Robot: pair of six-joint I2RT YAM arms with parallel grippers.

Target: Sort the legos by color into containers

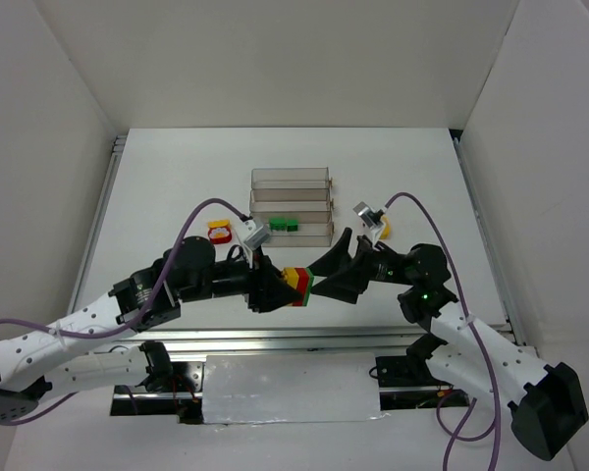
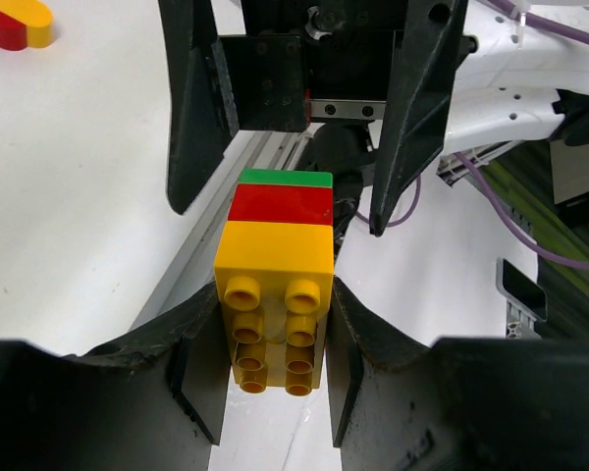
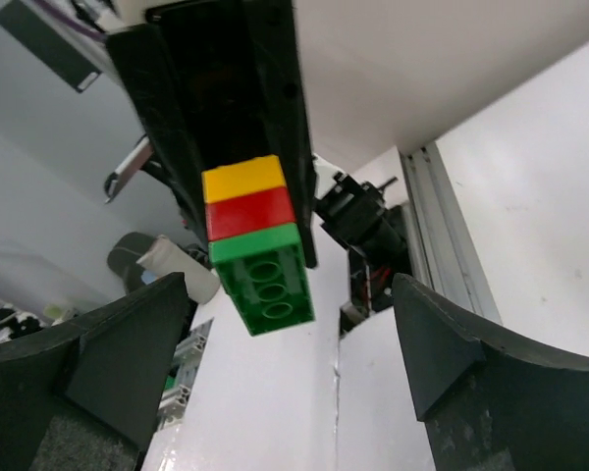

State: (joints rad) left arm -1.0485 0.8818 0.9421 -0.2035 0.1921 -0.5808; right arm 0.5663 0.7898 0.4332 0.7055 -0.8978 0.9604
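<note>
- White bench (image 1: 177, 186): stepped clear tray (image 1: 291, 178) with green bricks (image 1: 283, 225), shown overhead only.
- Left tool (image 2: 275, 304): clamped on yellow-red-green stack (image 2: 277, 245), near the front edge.
- Right tool (image 3: 290, 289): wide open, flanking the stack's green end, not touching.

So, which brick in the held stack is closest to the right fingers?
The green brick, at the free end. The yellow brick sits between the left fingers, the red brick in between.
</note>
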